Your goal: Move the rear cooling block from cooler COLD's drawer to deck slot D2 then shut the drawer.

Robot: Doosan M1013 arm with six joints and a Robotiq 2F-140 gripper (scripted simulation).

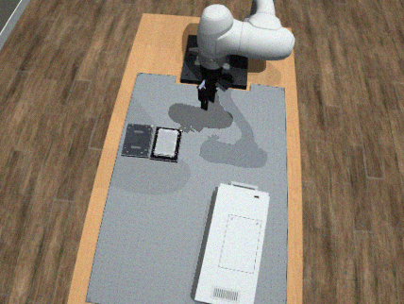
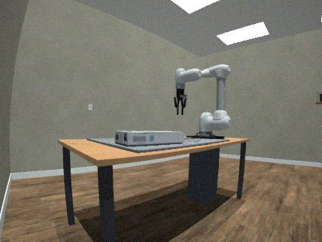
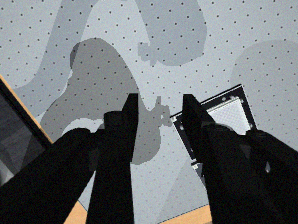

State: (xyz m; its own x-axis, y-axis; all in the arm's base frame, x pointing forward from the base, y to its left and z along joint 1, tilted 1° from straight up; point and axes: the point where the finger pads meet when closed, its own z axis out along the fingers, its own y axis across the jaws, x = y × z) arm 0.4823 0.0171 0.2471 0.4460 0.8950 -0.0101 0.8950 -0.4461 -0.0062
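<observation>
The white cooler [image 1: 232,203] [image 2: 165,137] sits at the near right of the mat in the top view. Its handle [image 1: 244,185] is close against the end facing the arm's base, and the drawer looks shut. A small mark on top looks dark; no lit lamp shows. No cooling blocks or tubes can be seen inside. Two deck places lie side by side: a dark plate [image 1: 137,147] at left, and a black frame holding a white, finely gridded piece [image 1: 166,143] [image 3: 231,116] at right. My gripper [image 1: 204,108] [image 2: 180,113] [image 3: 160,108] is partly open, empty, high above the mat.
The grey perforated mat [image 1: 142,236] [image 3: 105,20] covers most of the wooden table [image 1: 87,245] [image 2: 83,152]. The arm's black base plate [image 1: 189,76] [image 2: 216,137] stands at the table's far end. Shadows of the arm fall across the mat.
</observation>
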